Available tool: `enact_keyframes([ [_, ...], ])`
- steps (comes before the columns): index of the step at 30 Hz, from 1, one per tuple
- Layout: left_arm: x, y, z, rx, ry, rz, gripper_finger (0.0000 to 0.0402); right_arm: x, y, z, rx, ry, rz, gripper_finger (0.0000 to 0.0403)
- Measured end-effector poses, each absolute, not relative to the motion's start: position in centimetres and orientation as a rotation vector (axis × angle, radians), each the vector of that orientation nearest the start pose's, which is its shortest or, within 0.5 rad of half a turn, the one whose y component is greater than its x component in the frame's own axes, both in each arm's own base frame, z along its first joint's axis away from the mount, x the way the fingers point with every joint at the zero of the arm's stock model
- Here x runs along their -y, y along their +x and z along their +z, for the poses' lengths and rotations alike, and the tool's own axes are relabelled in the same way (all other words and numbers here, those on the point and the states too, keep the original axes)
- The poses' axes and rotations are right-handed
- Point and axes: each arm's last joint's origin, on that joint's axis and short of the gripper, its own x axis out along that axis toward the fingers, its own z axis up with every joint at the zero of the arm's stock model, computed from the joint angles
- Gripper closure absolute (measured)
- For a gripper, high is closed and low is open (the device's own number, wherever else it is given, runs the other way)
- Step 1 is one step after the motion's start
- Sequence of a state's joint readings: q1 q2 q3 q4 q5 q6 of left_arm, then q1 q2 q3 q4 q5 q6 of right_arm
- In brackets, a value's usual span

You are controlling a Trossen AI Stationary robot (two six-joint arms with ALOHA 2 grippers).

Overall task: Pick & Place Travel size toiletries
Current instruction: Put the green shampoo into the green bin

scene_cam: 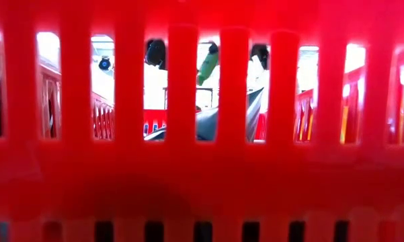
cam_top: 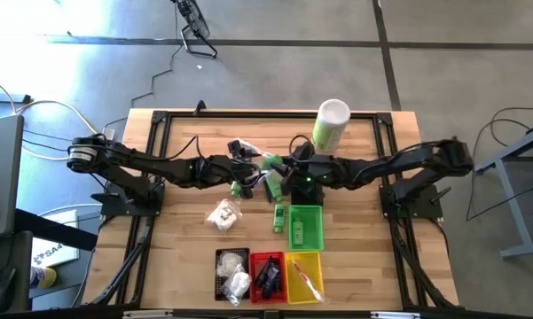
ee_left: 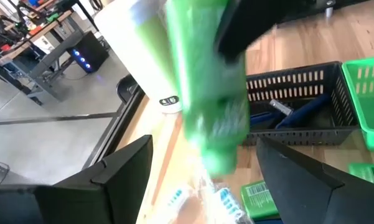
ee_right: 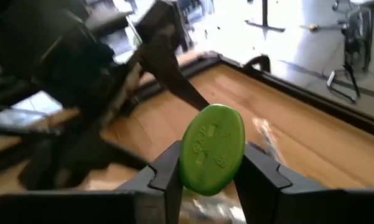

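**Handing over a small green bottle**

Pinching the green bottle [ee_right: 212, 149] between the right gripper [ee_right: 208, 177] jaws, mid-tabletop above the loose toiletries; left gripper [ee_left: 202, 168] jaws standing spread around it. Probably light, stiff, slick plastic (best gripped across the body).

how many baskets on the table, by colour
black basket: 2
red basket: 1
yellow basket: 1
green basket: 1
total: 5
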State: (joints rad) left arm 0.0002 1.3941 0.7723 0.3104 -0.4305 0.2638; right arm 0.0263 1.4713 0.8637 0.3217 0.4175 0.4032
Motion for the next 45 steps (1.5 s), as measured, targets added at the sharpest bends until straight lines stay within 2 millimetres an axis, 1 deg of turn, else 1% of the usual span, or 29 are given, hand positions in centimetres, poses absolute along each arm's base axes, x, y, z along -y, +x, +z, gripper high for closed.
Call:
enact_keyframes([
  [4,-1.2,29.7,24.1,-0.362,0.325,0.391,0.0124,0.0,29.6,26.5,-0.271,0.374,-0.429,0.0292],
  [8,-1.2,29.7,24.1,-0.363,0.326,0.392,0.0124,-0.6,27.5,27.6,-0.344,0.47,-0.369,0.0287],
  [11,-1.2,29.7,24.1,-0.362,0.325,0.392,0.0124,-1.5,26.4,27.6,-0.419,0.509,-0.342,0.0286],
  [17,-1.2,29.7,24.1,-0.362,0.325,0.393,0.0124,-3.4,25.0,26.2,-0.638,0.579,-0.267,0.0285],
  [22,-1.2,29.7,24.1,-0.361,0.319,0.394,0.0124,-5.6,24.7,25.1,-0.766,0.657,-0.193,0.0285],
  [25,-1.2,29.7,24.1,-0.362,0.319,0.394,0.0124,-6.6,24.7,24.8,-0.788,0.677,-0.18,0.0284],
  [29,-1.2,29.7,24.0,-0.369,0.321,0.393,0.0124,-7.8,24.7,24.0,-0.834,0.69,-0.184,0.0284],
  [32,-1.2,29.7,24.0,-0.369,0.321,0.393,0.0124,-8.6,24.9,23.0,-0.87,0.691,-0.214,0.0284],
  [39,-1.2,29.6,23.9,-0.383,0.323,0.391,0.0124,-9.7,25.8,20.4,-0.959,0.711,-0.28,0.0284],
  [45,-1.2,29.6,23.9,-0.383,0.323,0.391,0.0124,-9.9,26.2,19.0,-1.01,0.734,-0.315,0.0284],
])
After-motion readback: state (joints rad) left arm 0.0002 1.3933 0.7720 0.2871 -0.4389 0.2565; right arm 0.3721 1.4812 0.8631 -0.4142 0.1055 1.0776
